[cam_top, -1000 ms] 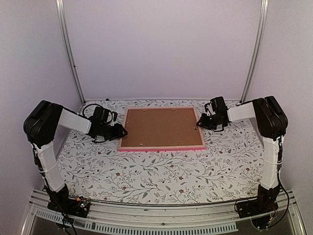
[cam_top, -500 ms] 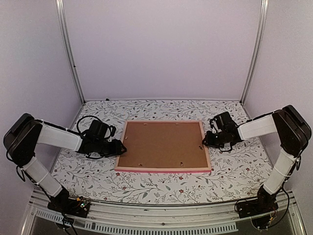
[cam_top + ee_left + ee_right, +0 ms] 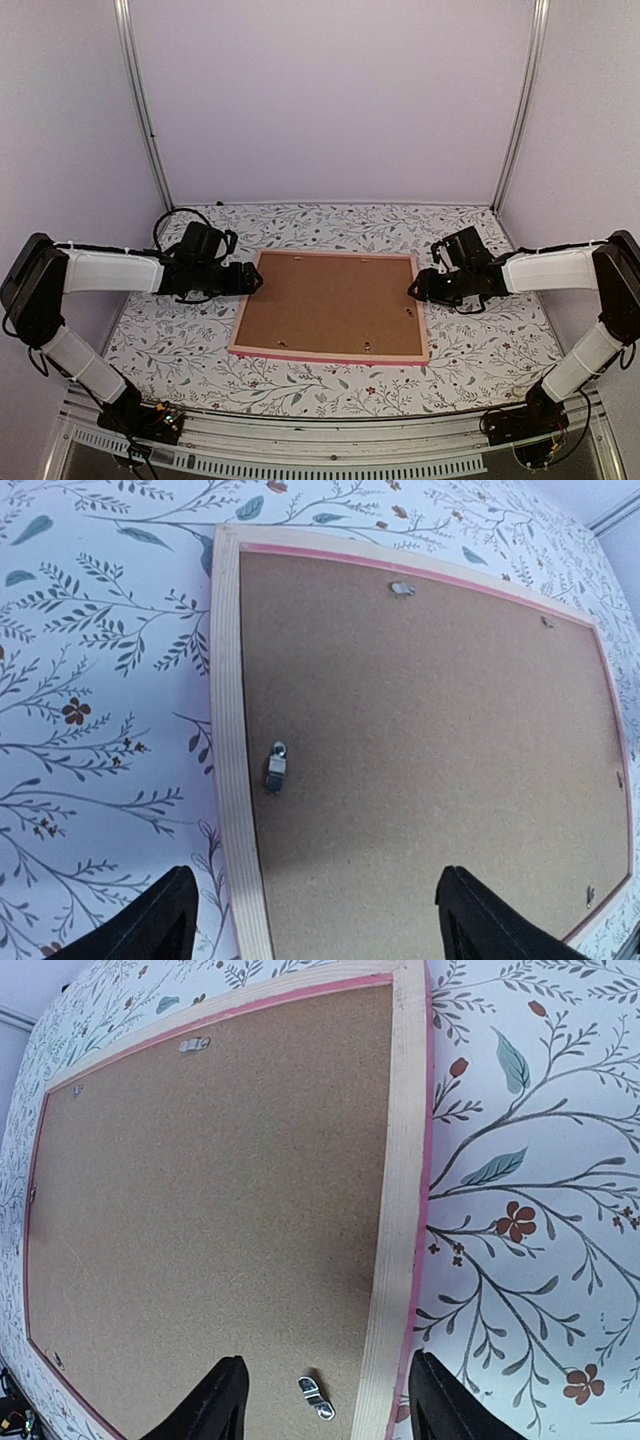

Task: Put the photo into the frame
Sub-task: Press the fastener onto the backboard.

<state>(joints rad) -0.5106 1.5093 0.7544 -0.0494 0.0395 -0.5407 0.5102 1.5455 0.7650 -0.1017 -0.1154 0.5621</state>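
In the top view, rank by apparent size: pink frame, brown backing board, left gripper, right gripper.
1. the frame
2. the backing board, set inside it
3. the left gripper and right gripper: they look alike, so unranked

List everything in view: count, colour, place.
frame: one, pink edge, lying back up at mid-table
backing board: one, brown, set in the frame
clips: several, silver, round the board's edge
cloth: one, white with a leafy print, covering the table
posts: two, silver, at the back corners
photo: none visible
left arm, right arm: black and white, either side of the frame
left pincer: black, open, at the frame's left edge
right pincer: black, open, at the frame's right edge
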